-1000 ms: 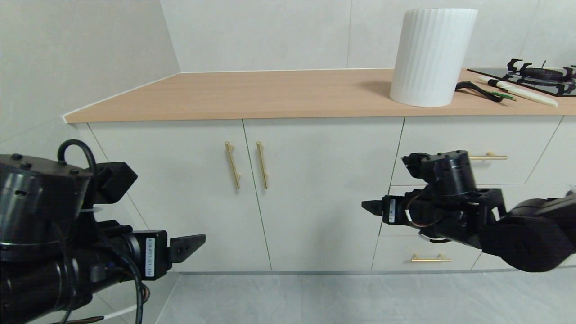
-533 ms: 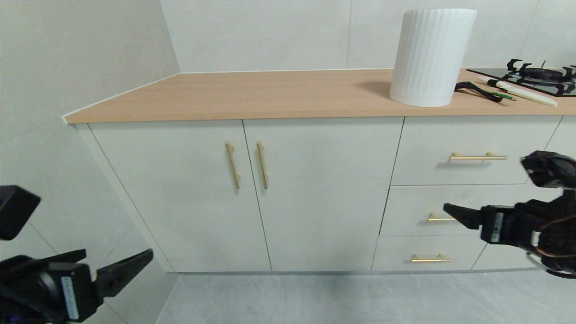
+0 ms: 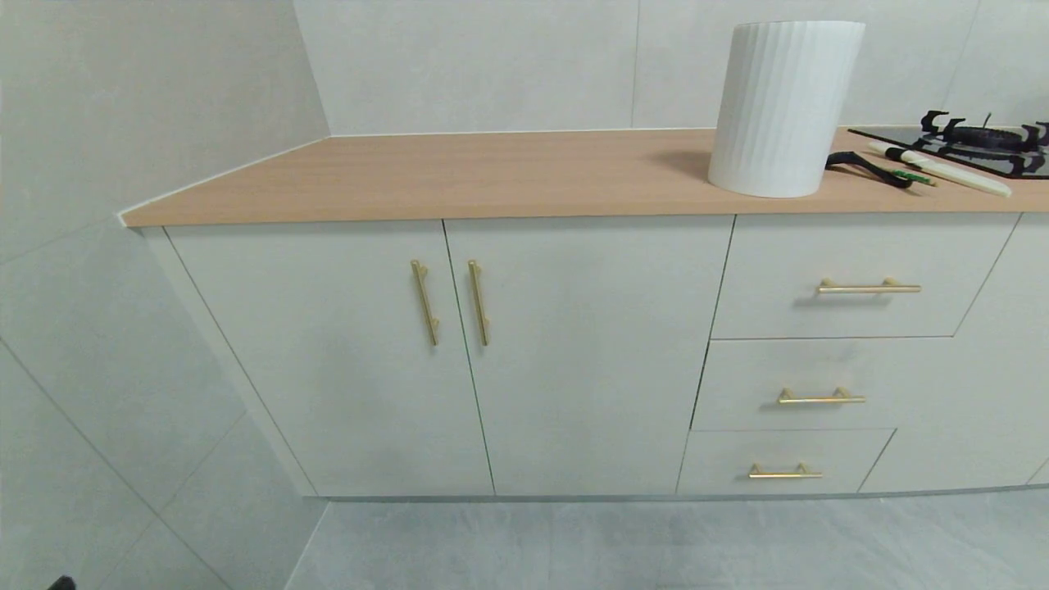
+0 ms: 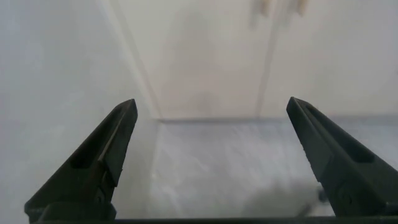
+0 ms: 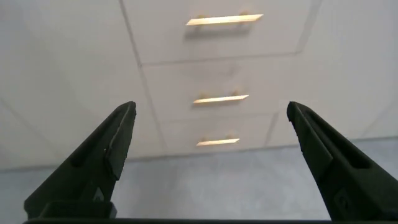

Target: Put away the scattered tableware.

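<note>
1 second ago both arms hung in front of the cabinet fronts. half a second ago they had dropped lower and swung out to the sides, and now they are drawn back further still. the head camera has also tipped a little, so the small shift of the whole picture is not the things moving. i judge this as a reset or a repositioning, with no grasp begun and nothing yet put away.

the left gripper [image 4: 211, 109] has its fingers [image 4: 99, 162] spread wide with nothing between them. it is aimed low at the floor [image 4: 217, 162] by the foot of the cabinet doors [image 3: 459, 352]. the right gripper [image 5: 210, 109] is likewise spread and empty, and it faces the 3 drawers [image 5: 221, 81].

the tableware lies on the worktop [image 3: 459, 176] at its right end, near the front edge. a black utensil [image 3: 869, 168] sits just beside the white ribbed container [image 3: 783, 106]. a pale long-handled piece [image 3: 942, 170] lies angled against the front of the hob [image 3: 979, 135]. a small green item lies between the 2; i cannot tell what it is.

all of it sits well above and well apart from both pairs of fingers. the right arm looks the nearer one, and it would need to rise to worktop height before any pickup.
</note>
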Controlling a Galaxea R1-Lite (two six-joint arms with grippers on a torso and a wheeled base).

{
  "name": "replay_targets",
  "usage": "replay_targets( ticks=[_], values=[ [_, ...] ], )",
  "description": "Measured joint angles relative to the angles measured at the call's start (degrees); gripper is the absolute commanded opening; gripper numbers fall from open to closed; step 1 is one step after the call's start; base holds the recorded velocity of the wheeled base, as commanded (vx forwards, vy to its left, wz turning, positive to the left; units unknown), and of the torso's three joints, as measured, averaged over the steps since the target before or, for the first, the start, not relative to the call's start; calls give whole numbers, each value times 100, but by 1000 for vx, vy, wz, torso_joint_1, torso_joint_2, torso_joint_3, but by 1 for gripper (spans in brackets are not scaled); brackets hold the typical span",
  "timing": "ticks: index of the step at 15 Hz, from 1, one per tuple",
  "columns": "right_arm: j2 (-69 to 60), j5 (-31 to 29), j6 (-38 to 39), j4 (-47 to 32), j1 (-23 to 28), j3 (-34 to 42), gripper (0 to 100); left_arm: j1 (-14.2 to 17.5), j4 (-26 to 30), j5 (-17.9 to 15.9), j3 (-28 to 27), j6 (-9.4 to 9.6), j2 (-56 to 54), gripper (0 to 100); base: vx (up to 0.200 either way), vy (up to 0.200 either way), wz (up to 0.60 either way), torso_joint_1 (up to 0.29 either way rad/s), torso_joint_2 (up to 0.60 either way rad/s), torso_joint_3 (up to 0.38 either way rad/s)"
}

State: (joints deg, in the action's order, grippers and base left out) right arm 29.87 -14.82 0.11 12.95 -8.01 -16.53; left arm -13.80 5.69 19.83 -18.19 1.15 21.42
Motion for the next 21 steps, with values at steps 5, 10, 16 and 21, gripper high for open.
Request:
replay_targets(
  ticks=[5,10,16,21],
  values=[
    [-2029,-485,-536,-909,211,168,100,912,7,-10,458,108,-1371,100,0,0,0,0,0,0],
    [-2794,-400,-664,-1173,746,584,100,1356,-389,112,1440,205,-2049,100,0,0,0,0,0,0],
    [-2989,1220,-218,-1161,817,1582,100,1380,-569,-2213,1798,96,-2142,100,0,0,0,0,0,0],
    [-2998,1467,-6,-1273,812,1646,100,1380,-560,-2246,1809,-41,-2147,100,0,0,0,0,0,0]
  ],
)
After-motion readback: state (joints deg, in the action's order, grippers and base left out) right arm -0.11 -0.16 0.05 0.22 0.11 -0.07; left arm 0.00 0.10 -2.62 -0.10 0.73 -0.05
